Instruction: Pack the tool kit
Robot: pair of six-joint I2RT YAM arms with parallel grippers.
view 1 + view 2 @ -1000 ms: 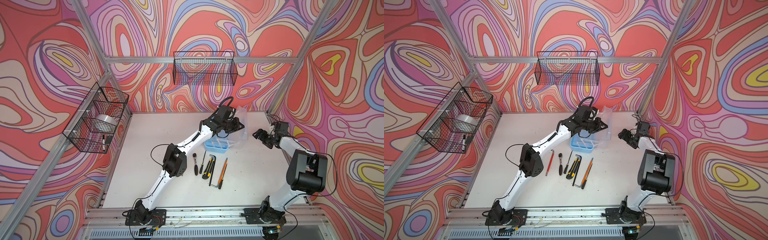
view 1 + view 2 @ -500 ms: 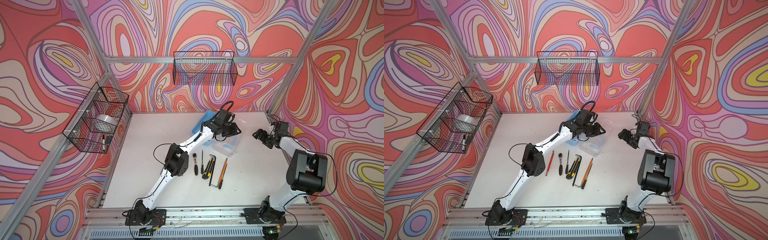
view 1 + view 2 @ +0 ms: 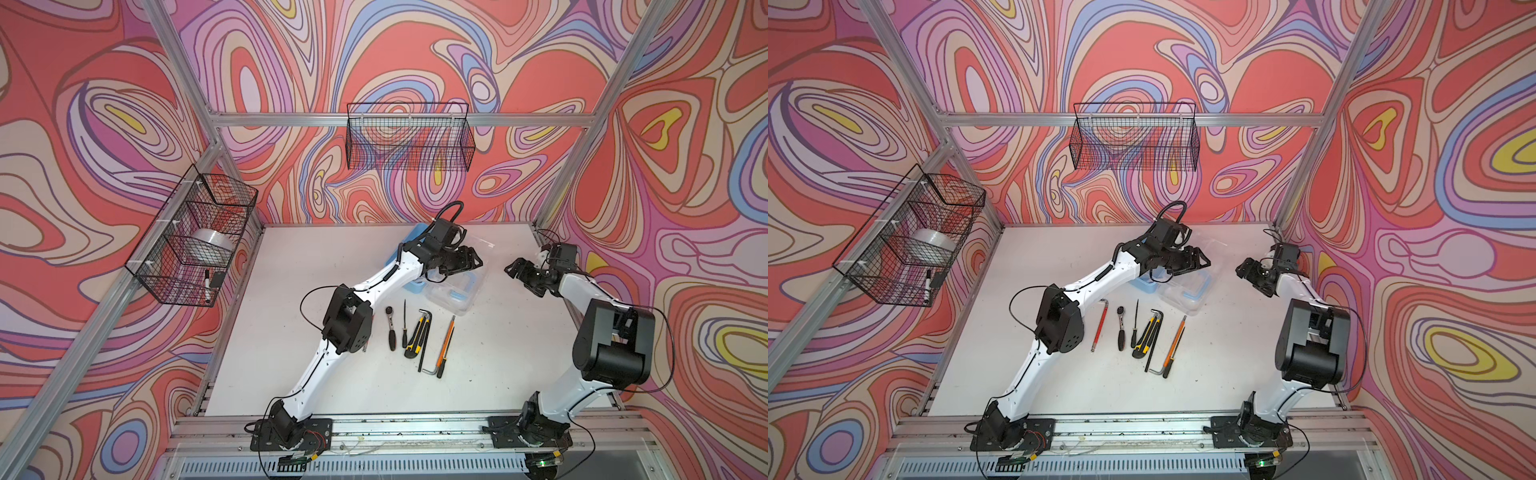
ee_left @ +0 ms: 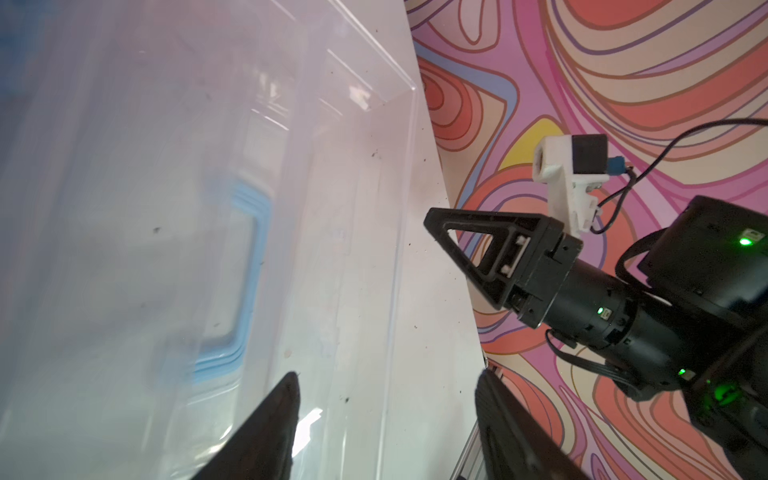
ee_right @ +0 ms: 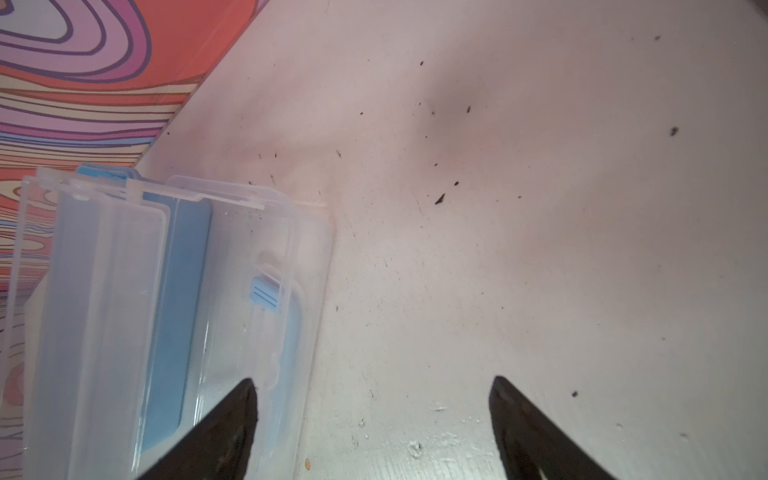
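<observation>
The light-blue case (image 3: 417, 286) lies toward the back of the bench (image 3: 299, 316). Its clear lid (image 3: 446, 301), with the blue U-shaped handle (image 3: 459, 294), lies opened flat on the case's right side. In front of it six tools lie loose in a roughly parallel row: red-handled hex key (image 3: 1099, 326), ratchet (image 3: 1121, 330), thin black screwdriver (image 3: 1135, 324), yellow-and-black cutter (image 3: 1147, 336), steel L-shaped hex key (image 3: 1148, 360), orange-and-black cutter (image 3: 1174, 347).

From the case (image 3: 457, 297), bare table (image 3: 519, 336) lies free toward four o'clock. The row of tools (image 3: 417, 337) crowds six o'clock, the left arm (image 3: 374, 286) bars eight o'clock, and the right gripper (image 3: 519, 279) hangs apart at three.
</observation>
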